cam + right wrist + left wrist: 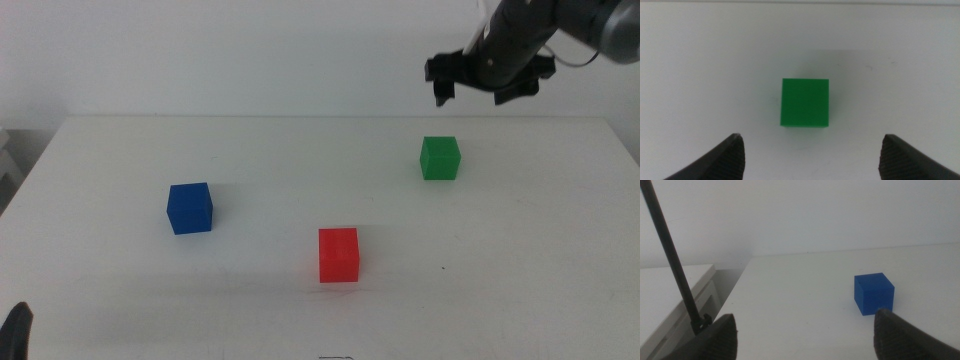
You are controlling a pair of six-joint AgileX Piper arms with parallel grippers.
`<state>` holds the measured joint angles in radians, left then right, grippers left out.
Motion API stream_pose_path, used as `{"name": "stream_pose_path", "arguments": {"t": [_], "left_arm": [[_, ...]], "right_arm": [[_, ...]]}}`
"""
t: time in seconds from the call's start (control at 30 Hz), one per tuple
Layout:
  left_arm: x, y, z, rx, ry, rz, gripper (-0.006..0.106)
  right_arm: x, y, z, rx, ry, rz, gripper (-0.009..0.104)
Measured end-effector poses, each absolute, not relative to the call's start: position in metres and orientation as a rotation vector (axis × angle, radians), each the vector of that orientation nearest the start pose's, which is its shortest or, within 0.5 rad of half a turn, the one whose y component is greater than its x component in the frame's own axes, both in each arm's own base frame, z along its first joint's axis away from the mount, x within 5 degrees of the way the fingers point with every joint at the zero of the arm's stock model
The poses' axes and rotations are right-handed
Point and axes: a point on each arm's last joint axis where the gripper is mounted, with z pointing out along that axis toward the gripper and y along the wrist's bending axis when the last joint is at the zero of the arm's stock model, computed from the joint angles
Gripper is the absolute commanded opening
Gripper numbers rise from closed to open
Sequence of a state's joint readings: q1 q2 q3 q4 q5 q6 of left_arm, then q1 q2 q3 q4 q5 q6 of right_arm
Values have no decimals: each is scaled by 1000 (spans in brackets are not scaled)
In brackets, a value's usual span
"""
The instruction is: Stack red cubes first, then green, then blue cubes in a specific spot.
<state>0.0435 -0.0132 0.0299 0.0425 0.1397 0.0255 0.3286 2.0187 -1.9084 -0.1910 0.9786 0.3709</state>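
The red cube (338,255) sits on the white table near the front centre. The green cube (439,158) sits at the back right, and also shows in the right wrist view (805,102). The blue cube (189,208) sits at the left, and also shows in the left wrist view (873,293). My right gripper (472,95) hangs above and just in front of the green cube, jaws open and empty. My left gripper (17,330) waits at the bottom left corner, open and empty, with the blue cube ahead of it.
The white table (520,260) ends at a back edge against a pale wall. In the left wrist view a white side unit (670,295) and a thin dark rod (671,255) stand off the table's left side.
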Motion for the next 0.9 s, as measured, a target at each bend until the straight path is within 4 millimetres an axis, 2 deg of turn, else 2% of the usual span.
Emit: {"name": "stream_pose_path", "arguments": {"t": [0.17, 0.4, 0.67, 0.9], "left_arm": [[56, 3, 191, 15, 1641, 90, 94], [56, 3, 191, 15, 1641, 90, 94], [56, 3, 191, 15, 1641, 90, 94], [56, 3, 191, 15, 1641, 90, 94]], "right_arm": [[454, 137, 272, -32, 2548, 29, 94], [474, 144, 240, -48, 2530, 48, 94], [494, 151, 224, -43, 2531, 44, 94], [500, 150, 208, -34, 2567, 27, 94]]}}
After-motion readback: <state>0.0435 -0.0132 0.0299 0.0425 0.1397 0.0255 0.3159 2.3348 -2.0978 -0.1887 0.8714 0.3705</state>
